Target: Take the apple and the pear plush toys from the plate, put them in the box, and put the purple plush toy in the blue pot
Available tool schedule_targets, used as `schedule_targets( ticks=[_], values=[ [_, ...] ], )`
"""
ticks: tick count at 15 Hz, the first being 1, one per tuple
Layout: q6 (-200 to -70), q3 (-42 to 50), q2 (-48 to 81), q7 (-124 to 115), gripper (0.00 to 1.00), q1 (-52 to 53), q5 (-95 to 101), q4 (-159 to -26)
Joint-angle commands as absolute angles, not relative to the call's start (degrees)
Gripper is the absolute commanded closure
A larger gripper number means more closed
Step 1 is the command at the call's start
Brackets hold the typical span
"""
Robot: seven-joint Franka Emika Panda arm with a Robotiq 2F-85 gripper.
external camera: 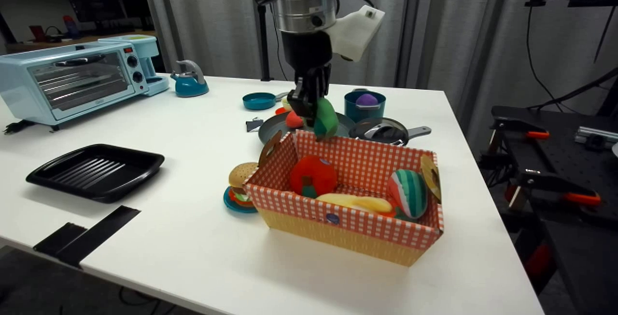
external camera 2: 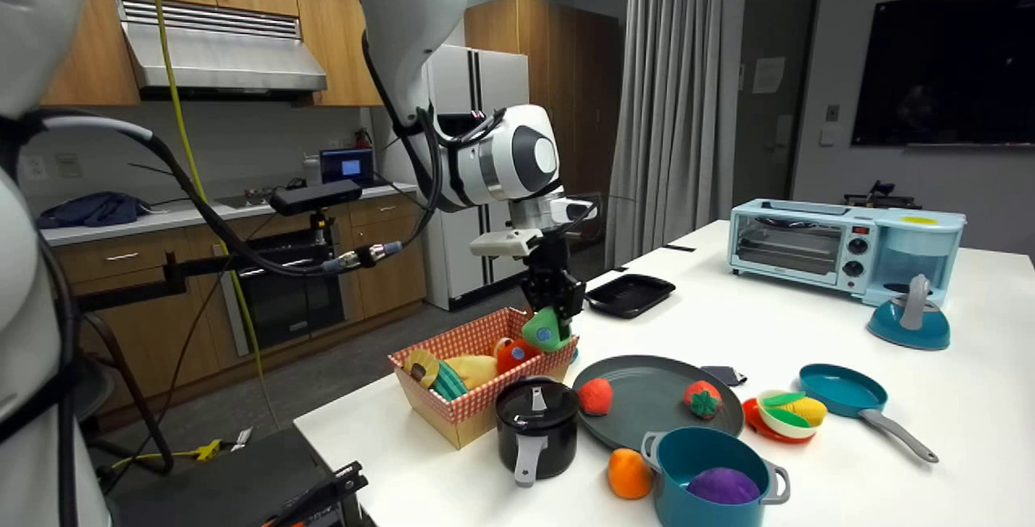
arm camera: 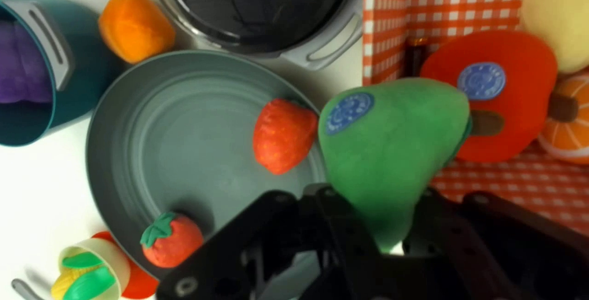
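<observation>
The tool (arm camera: 379,210), clamped on the green pear (arm camera: 393,134), holds it at the edge of the box (external camera: 357,228) containing the red apple (external camera: 318,172).

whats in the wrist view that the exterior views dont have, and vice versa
Only the wrist view: a small dark item with a coppery top, inside the box near the apple; I cannot tell what it is.

Only the exterior views: the toaster oven, the black tray and the teal kettle.

Both: the box, the apple, the pear plush toy gripped by the end effector, the purple plush toy and the plate.
</observation>
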State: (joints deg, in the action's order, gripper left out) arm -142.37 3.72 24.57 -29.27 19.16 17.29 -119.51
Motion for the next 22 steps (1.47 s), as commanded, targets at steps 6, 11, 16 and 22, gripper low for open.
schedule_targets(
  ticks=[6, 11, 16, 22],
  values=[
    [-140.8, 1.9, 21.3, -31.1, 0.95, 22.2, 20.9, -126.6],
    [-138.0, -1.5, 20.3, -28.9, 0.56, 22.2, 18.2, -129.4],
    [-132.7, -5.5, 18.6, -26.2, 0.25, 21.9, 17.2, -129.1],
    [-129.7, -6.8, 14.8, -23.6, 0.0, 20.6, 17.8, -128.0]
  ],
)
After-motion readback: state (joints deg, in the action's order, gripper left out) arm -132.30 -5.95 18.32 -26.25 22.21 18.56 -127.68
